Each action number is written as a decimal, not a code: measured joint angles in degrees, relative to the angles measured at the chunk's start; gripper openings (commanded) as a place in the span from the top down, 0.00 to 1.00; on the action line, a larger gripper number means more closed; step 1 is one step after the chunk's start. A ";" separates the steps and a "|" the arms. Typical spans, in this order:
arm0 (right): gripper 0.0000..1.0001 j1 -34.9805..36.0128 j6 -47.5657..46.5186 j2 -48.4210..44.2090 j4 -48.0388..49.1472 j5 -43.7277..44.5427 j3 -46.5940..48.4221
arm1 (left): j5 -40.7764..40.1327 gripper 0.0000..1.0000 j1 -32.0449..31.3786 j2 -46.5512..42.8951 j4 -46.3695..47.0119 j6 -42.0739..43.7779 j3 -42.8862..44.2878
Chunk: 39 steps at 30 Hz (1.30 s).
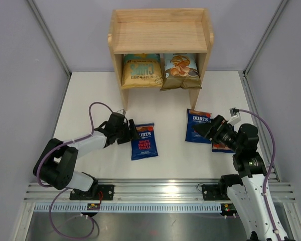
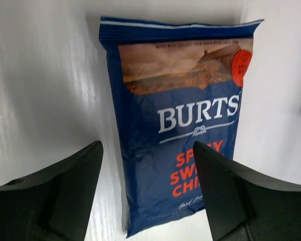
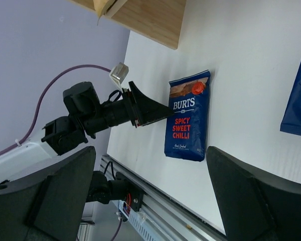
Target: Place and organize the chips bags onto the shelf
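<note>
One dark-blue Burts bag (image 1: 144,141) lies flat on the white table. My left gripper (image 1: 132,132) is low at its upper left edge, jaws open. In the left wrist view the bag (image 2: 165,125) lies between the two black fingers (image 2: 75,191), and no finger clamps it. My right gripper (image 1: 201,131) is open over a second Burts bag (image 1: 197,123). A third one (image 1: 221,147) peeks out beneath that wrist. A yellow bag (image 1: 141,70) and a pale-blue-and-brown bag (image 1: 180,70) stand on the lower tier of the wooden shelf (image 1: 160,37).
The shelf's top tier holds nothing. Purple cables loop from both arms. A metal rail (image 1: 155,193) runs along the near table edge, and grey walls close in both sides. In the right wrist view the left arm (image 3: 105,113) reaches toward the bag (image 3: 188,118).
</note>
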 measured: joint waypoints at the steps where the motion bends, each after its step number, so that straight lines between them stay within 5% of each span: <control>1: 0.01 0.00 -0.24 -0.39 -0.37 -0.28 0.02 | -0.63 0.33 -0.33 0.68 0.48 -0.46 0.33; 6: 0.01 0.00 -0.90 -2.49 -1.36 -0.87 0.09 | -2.84 0.52 -1.79 3.06 2.91 -1.64 0.70; 11: 0.01 0.00 -0.94 -3.17 -1.20 -2.58 0.07 | -3.96 0.94 -2.99 4.44 3.58 -2.97 0.87; 14: 0.02 0.00 -0.79 -3.21 0.48 -4.09 -1.20 | -4.61 1.00 -3.39 3.34 4.20 -4.24 -0.39; 26: 0.09 2.89 8.98 0.02 22.82 -9.64 -23.65 | -8.41 1.00 -3.69 -22.01 4.28 -13.49 -9.60; 39: 0.11 34.69 6.34 21.99 49.29 6.08 -22.95 | -7.80 1.00 -3.85 -42.99 4.20 -23.76 -10.01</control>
